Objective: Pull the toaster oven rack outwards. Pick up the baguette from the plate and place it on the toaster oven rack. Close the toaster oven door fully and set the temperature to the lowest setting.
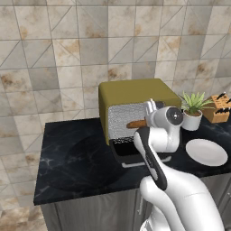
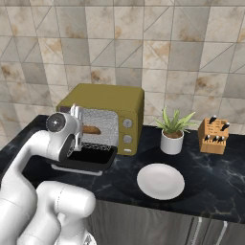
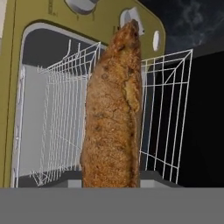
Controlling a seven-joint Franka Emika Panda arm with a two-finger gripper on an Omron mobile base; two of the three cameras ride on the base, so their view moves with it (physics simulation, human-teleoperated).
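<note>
**Baguette held at the open oven mouth**

Fingers pinch the baguette, carrying it in front of the toaster oven, just above the toaster oven rack. From the left base view the loaf's long axis runs roughly level and sideways across the cavity opening, its free end pointing left. The rack (a thin silvery wire grid) is pulled partway out of the cavity over the toaster oven door, which hangs folded down flat. On the dark worktop, right of the oven, the white plate lies bare. Behind it stand a potted plant and a knife block.
</note>
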